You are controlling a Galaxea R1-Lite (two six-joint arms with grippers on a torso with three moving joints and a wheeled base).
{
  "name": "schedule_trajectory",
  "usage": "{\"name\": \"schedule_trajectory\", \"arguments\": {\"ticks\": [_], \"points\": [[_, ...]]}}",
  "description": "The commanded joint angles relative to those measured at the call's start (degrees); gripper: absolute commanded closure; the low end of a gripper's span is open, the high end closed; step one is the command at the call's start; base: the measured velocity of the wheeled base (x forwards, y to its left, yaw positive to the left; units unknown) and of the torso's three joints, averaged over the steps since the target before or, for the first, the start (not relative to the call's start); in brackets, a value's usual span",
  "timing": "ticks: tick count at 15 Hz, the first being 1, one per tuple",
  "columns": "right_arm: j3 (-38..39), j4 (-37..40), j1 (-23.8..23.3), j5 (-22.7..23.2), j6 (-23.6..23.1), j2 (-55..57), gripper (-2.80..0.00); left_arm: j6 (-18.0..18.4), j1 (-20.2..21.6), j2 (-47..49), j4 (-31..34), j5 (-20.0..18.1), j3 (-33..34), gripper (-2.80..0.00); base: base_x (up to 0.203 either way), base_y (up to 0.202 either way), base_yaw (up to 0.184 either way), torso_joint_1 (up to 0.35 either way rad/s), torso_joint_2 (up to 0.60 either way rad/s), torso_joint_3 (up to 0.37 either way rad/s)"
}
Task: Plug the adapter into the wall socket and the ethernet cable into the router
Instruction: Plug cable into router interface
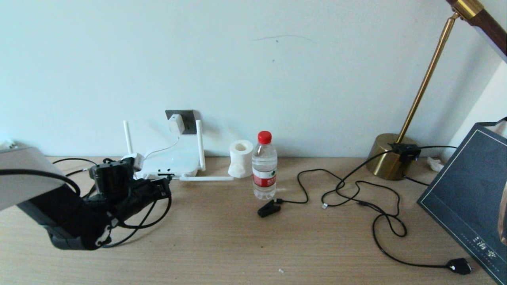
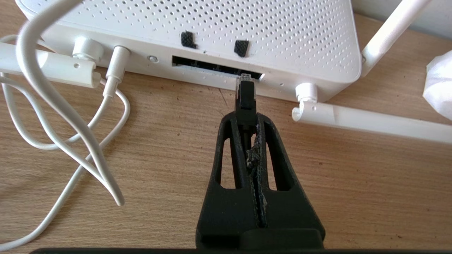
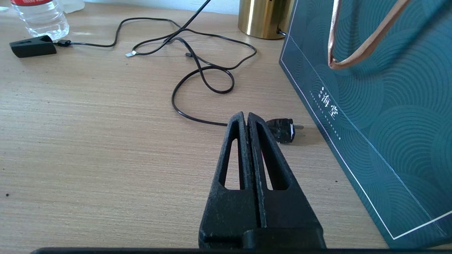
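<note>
Left gripper (image 2: 246, 118): clamped on ethernet cable (image 2: 245, 98), clear tip at router (image 2: 219, 31) port slot. Adapter (image 1: 176, 123): in wall socket (image 1: 189, 118) above router. Right gripper (image 3: 246, 118): closed, empty.

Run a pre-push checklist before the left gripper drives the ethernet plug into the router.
1. Adapter seated in wall socket: ok.
2. Left gripper clamped on ethernet cable: ok.
3. Clear plug tip lined up with the router port slot: ok, at the slot's mouth.
4. Plug fully seated: not ok, boot still outside.
5. Plug latch side correct for the port: cannot tell.
6. Right gripper out of the way: ok, shut over the table by the bag.
</note>
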Motion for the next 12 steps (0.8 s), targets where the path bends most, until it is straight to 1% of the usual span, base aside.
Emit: {"name": "schedule_trajectory", "arguments": {"ticks": [1, 4, 12], "points": [[0.0, 0.0, 0.0, 0.0, -0.1, 0.0, 0.00, -0.1, -0.1, -0.2, -0.4, 0.0, -0.2, 0.00, 0.000, 0.000, 0.000, 0.000, 0.00, 0.000], [0.0, 0.0, 0.0, 0.0, -0.1, 0.0, 0.00, 1.1, -0.3, -0.3, -0.4, 0.1, -0.1, 0.00, 0.000, 0.000, 0.000, 0.000, 0.00, 0.000], [0.0, 0.0, 0.0, 0.0, -0.1, 0.1, 0.00, 1.2, -0.6, -1.0, -0.4, 0.2, 0.4, 0.00, 0.000, 0.000, 0.000, 0.000, 0.00, 0.000]]}}
